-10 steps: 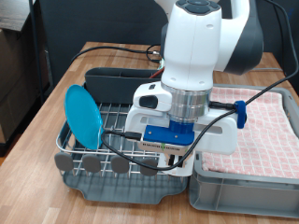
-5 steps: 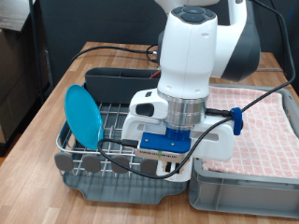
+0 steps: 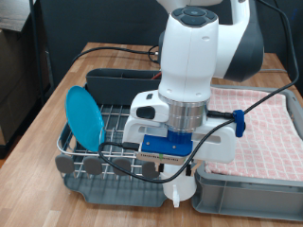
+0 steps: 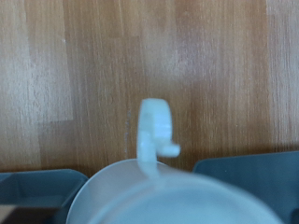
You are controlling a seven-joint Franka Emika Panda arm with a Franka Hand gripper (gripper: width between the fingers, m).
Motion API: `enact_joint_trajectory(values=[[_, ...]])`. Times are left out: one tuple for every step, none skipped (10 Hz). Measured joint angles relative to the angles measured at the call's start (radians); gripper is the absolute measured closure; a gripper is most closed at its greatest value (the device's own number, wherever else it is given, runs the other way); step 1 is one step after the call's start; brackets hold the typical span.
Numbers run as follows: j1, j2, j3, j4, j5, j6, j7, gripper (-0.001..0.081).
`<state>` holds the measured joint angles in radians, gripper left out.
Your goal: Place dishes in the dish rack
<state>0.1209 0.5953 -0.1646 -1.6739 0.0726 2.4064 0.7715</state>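
My gripper [image 3: 179, 182] hangs under the big white hand, over the front right corner of the dish rack [image 3: 114, 128]. It is letting go of the small white cup [image 3: 180, 193], which is below the hand. In the wrist view the cup [image 4: 173, 201] fills the near edge, its handle [image 4: 156, 131] pointing out over the wooden table; a finger shows at the bottom left corner. The light-blue plate [image 3: 83, 115] stands on edge in the rack at the exterior view's left. The wooden spoon is out of view.
The dark grey caddy [image 3: 118, 80] sits at the rack's back and the grey drain tray [image 3: 133, 194] at its front. A grey crate [image 3: 246, 194] lined with a pink checked cloth [image 3: 270, 128] stands at the exterior view's right. Black cables cross the rack.
The hand has shifted slightly towards the exterior view's left and lower. The white cup now shows below it at the rack's front right corner.
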Motion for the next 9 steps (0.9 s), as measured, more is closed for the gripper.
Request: enact_joint_trajectory(values=[[-0.001, 0.000, 0.004, 0.006, 0.007, -0.018, -0.002, 0.0362], [-0.002, 0.000, 0.008, 0.016, 0.016, -0.044, -0.004, 0.0192], [-0.002, -0.002, 0.011, 0.026, 0.025, -0.069, -0.006, 0.0064], [-0.002, -0.006, 0.013, 0.037, 0.030, -0.096, -0.007, 0.0064], [-0.002, -0.013, 0.014, 0.048, 0.036, -0.127, -0.007, 0.0019], [-0.002, -0.025, 0.015, 0.055, 0.041, -0.158, -0.006, 0.0019], [-0.001, -0.040, 0.015, 0.061, 0.041, -0.183, -0.004, 0.0006], [0.001, -0.058, 0.014, 0.065, 0.041, -0.205, 0.000, 0.0006], [0.004, -0.078, 0.014, 0.069, 0.038, -0.223, 0.002, 0.0003]])
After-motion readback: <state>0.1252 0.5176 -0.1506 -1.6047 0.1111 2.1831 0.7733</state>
